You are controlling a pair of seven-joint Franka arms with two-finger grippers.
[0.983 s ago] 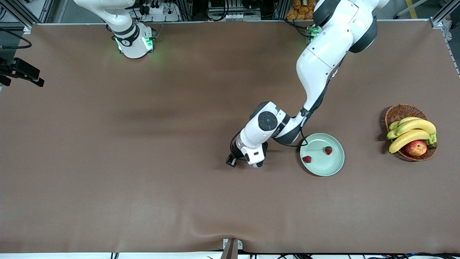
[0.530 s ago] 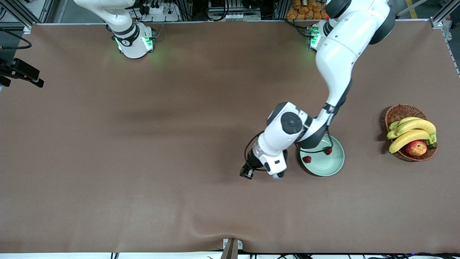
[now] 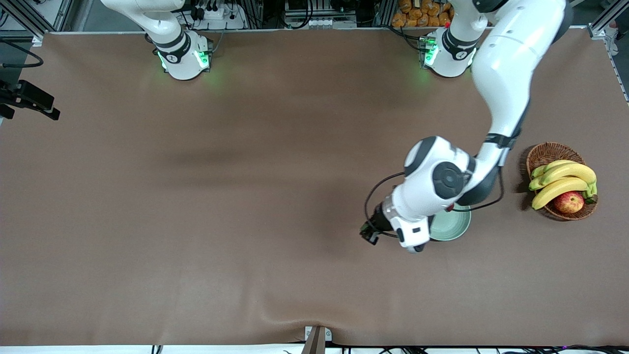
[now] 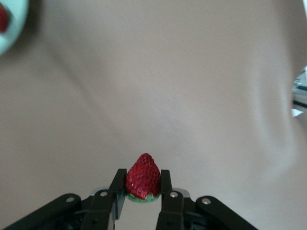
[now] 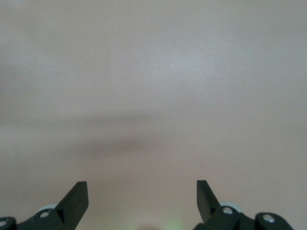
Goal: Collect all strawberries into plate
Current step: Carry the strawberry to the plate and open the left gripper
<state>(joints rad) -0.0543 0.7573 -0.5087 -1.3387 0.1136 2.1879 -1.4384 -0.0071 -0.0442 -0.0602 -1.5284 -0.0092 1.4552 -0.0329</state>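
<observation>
While carrying the last strawberry [image 4: 143, 177] toward the plate [image 3: 454, 225], the left end effector [image 3: 372, 233] is hovering over the tabletop [image 3: 196, 196] beside it; its wrist view shows fingers clamping the berry; the right end effector [image 5: 142, 194] is waiting, spread apart.

Open brown desk [image 3: 196, 196] is lying bare toward the right arm's end. Left arm's wrist is overhanging most of the plate [image 3: 454, 228]. A wicker basket [image 3: 550, 153] of fruit is standing near the plate, toward the left arm's end.
</observation>
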